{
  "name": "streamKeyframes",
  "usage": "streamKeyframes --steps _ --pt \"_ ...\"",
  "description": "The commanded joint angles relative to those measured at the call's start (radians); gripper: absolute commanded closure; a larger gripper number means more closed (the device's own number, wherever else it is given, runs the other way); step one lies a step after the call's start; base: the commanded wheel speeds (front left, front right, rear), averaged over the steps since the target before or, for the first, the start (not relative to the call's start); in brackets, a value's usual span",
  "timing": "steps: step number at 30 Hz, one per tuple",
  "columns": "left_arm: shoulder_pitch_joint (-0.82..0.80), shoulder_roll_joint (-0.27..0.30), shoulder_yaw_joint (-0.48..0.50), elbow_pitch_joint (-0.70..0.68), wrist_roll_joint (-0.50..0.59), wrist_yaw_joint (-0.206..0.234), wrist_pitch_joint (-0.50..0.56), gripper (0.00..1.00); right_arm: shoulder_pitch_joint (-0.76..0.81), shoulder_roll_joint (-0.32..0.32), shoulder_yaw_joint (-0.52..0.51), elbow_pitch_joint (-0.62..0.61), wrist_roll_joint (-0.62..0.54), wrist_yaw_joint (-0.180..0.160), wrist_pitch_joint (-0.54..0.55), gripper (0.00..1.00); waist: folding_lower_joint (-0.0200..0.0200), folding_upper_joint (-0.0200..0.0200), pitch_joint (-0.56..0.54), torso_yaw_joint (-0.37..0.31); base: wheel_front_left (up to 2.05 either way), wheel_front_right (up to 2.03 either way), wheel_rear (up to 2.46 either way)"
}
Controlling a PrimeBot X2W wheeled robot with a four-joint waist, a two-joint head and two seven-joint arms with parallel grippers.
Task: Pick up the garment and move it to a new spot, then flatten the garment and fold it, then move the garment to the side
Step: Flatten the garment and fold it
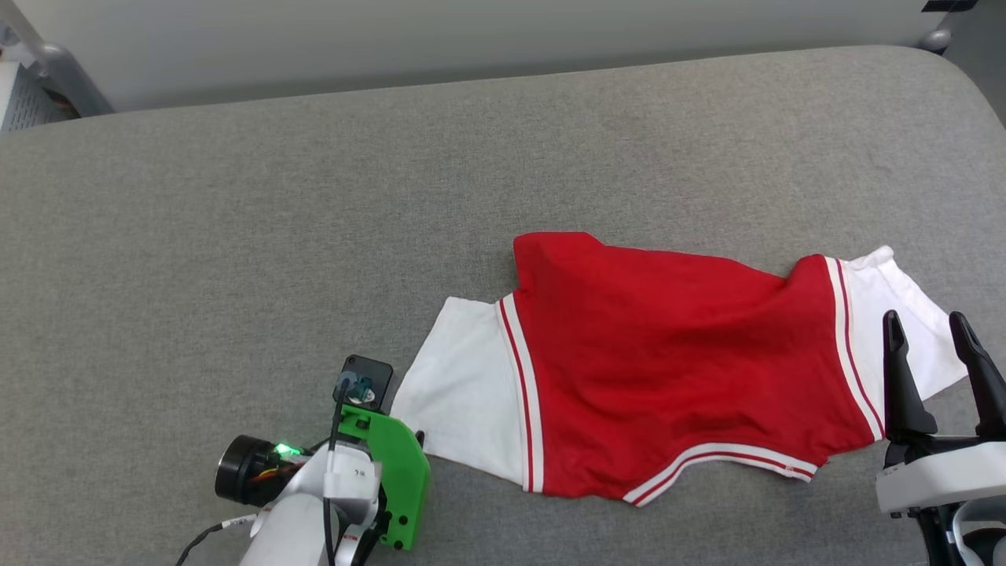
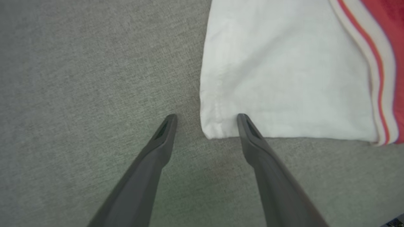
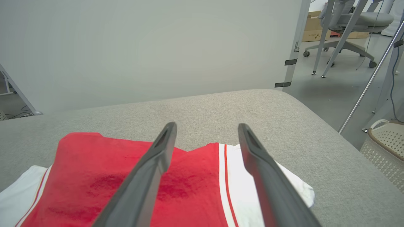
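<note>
One garment [image 1: 676,362], a red jersey with two white sleeve panels and red-and-white striped trim, spread lengthwise and lightly rumpled on the right half of one grey, fabric-covered bench [image 1: 314,196]. Two grippers beside it, one at each sleeve, both with fingers spread wide and holding nothing. Left gripper [image 2: 206,116] pointed down at the near corner of the left white sleeve, one fingertip over the sleeve's hem, the other over bare bench cloth just beside it; contact with the fabric impossible to tell. One green bracket [image 1: 401,472] on that wrist, just off the sleeve's outer edge in the head view. Right gripper [image 1: 924,316] poised at the opposite end, its two dark fingers rising in front of the right white sleeve and the striped band next to it, apart from the cloth in the right wrist view. Plenty of open grey to the left of the jersey and behind it, as far as the bench's far edge along one pale wall [image 1: 471,39]. A narrower strip of bare bench past the right sleeve, then the rounded far right corner and the padded side edge. Beyond that edge, on the floor and well apart from the jersey, one white lattice basket [image 3: 385,148] and one office chair [image 3: 356,19].
</note>
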Motion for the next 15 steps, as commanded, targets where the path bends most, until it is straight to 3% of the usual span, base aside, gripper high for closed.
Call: streamKeyframes --steps 1,4,5,6,7,15 --pt "-0.016 0.005 0.003 0.012 0.007 0.011 -0.006 0.00 -0.016 -0.001 0.003 0.004 -0.009 -0.001 -0.006 0.00 0.0000 0.0000 0.014 -0.011 0.00 0.00 0.00" --pt "-0.013 0.004 -0.008 0.044 -0.012 -0.012 0.009 0.00 -0.019 -0.003 0.006 0.007 -0.011 -0.001 -0.006 0.00 0.0000 0.0000 0.021 -0.014 0.00 0.00 0.00" --pt "-0.014 0.005 -0.011 0.051 -0.014 -0.015 0.012 0.13 -0.020 -0.004 0.006 0.007 -0.012 -0.001 -0.006 0.00 0.0000 0.0000 0.025 -0.015 0.00 0.00 0.00" --pt "-0.015 0.005 -0.012 0.057 -0.017 -0.017 0.013 0.64 -0.021 -0.004 0.005 0.008 -0.012 -0.001 -0.006 0.00 0.0000 0.0000 0.028 -0.015 0.00 0.00 0.00" --pt "-0.015 0.005 -0.016 0.067 -0.022 -0.022 0.020 1.00 -0.023 -0.003 0.004 0.009 -0.013 -0.001 -0.007 0.00 0.0000 0.0000 0.031 -0.015 0.00 0.00 0.00" --pt "-0.010 -0.001 0.004 0.078 -0.059 -0.013 -0.003 1.00 -0.022 -0.012 0.000 0.022 -0.026 -0.001 0.003 0.00 0.0000 0.0000 0.012 0.005 0.00 0.00 0.00"
